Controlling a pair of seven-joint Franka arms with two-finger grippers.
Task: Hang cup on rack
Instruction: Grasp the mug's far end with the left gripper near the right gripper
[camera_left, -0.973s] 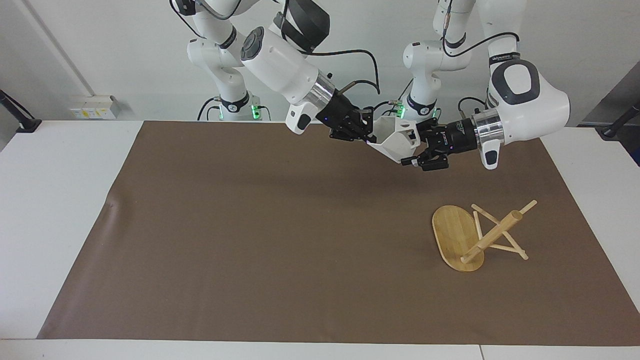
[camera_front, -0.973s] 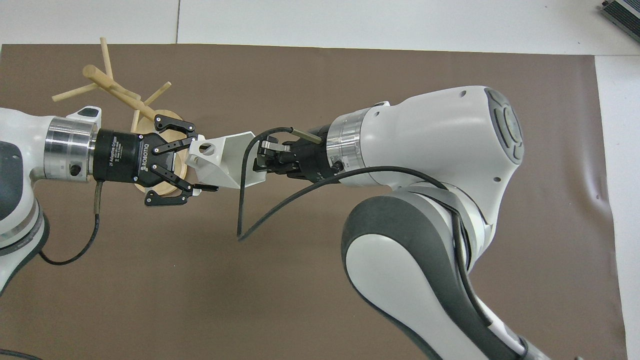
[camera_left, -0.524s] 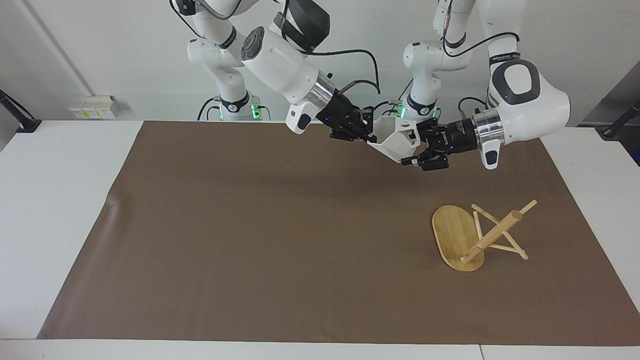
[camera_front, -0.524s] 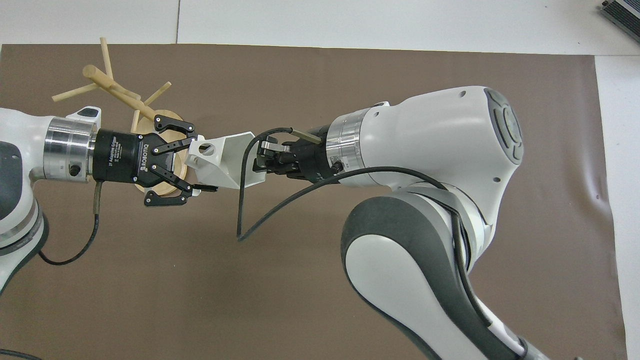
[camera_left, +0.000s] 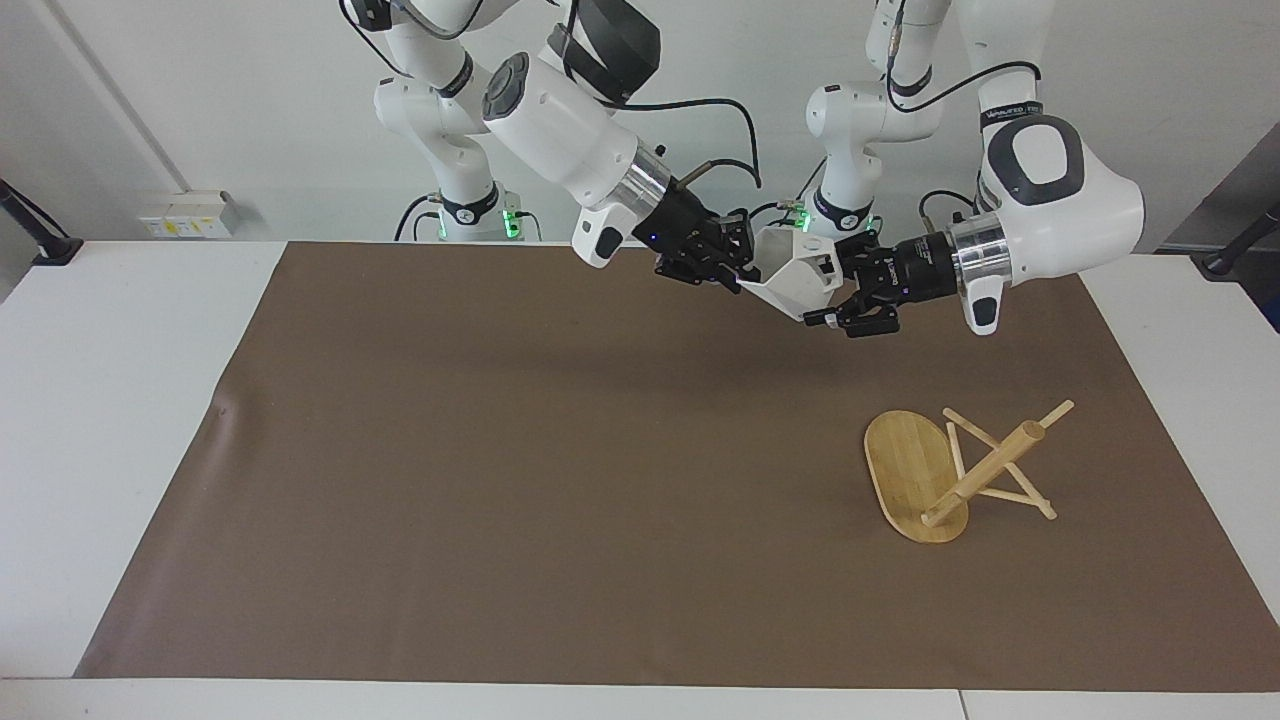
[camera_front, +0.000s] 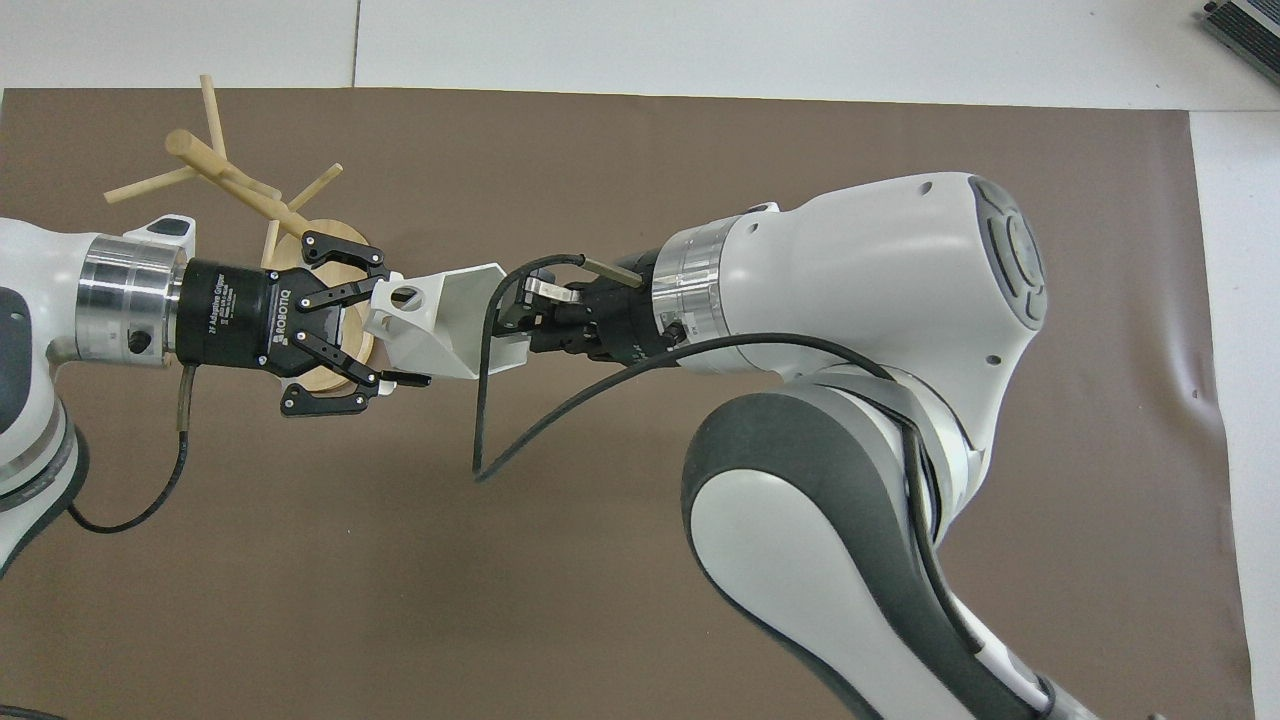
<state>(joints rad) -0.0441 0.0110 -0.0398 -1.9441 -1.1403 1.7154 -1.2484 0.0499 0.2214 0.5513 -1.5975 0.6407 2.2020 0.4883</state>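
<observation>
Cup (camera_left: 795, 282) held in mid-air between both grippers: left gripper (camera_left: 822, 292) clamps its handle end from 3 o'clock in the facing view. Right gripper (camera_left: 741, 268) at the rim at 9 o'clock, grip state unclear. Rack (camera_left: 955, 472) stands on the brown mat (camera_left: 500, 480) on the counter (camera_left: 120, 400), at 5 o'clock from the cup.

Two high opposed views, perhaps sharing mat (camera_left: 500, 480)

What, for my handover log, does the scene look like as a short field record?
cup: white faceted cup, in the air between both grippers, over the brown mat
left gripper: left gripper shut on the cup's handle end
right gripper: right gripper at the cup's rim end
rack: bamboo rack on the mat toward the left arm's end, post slanting, pegs bare
task: cup not yet hung
</observation>
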